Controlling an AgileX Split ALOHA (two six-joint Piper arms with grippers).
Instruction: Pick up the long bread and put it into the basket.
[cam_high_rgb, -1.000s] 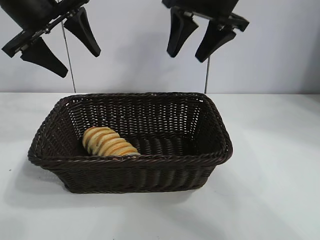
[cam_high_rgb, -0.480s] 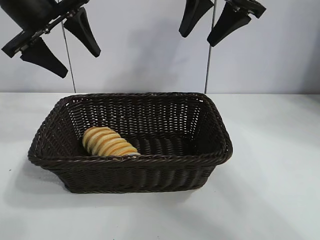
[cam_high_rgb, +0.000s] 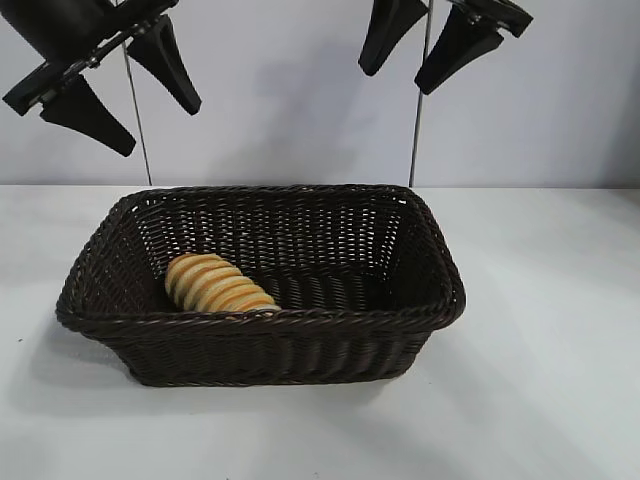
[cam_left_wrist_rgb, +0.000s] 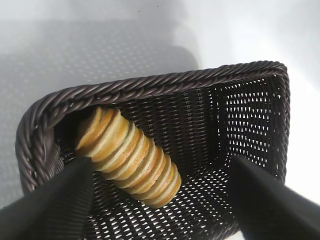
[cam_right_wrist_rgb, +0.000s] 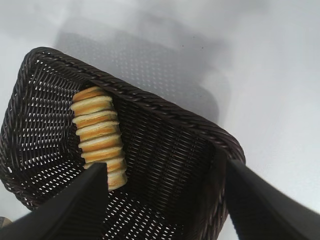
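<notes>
The bread (cam_high_rgb: 216, 286) is being held inside the basket (cam_high_rgb: 300, 322), lying on the woven floor in the part of the basket nearest the left gripper's side, with one end tucked against the far wall just under the braided rim. Its ridged segments are being shown running diagonally across its length. In the left wrist view the bread (cam_left_wrist_rgb: 128, 157) is being seen slanting away from a corner of the basket (cam_left_wrist_rgb: 150, 87), and in the right wrist view the bread (cam_right_wrist_rgb: 98, 135) is being seen lying with one end close to one long wall of the basket (cam_right_wrist_rgb: 165, 112).

The basket is being supported by the white table (cam_high_rgb: 540, 380).

The left gripper (cam_high_rgb: 115, 85) is being held high above the basket's left end, touching nothing, its fingers spread wide and nothing being carried between them. The right gripper (cam_high_rgb: 425, 45) is being held high above the basket's far right corner, likewise spread wide and carrying nothing. Both pairs of fingers are being kept well apart from the bread and from the basket rim.
</notes>
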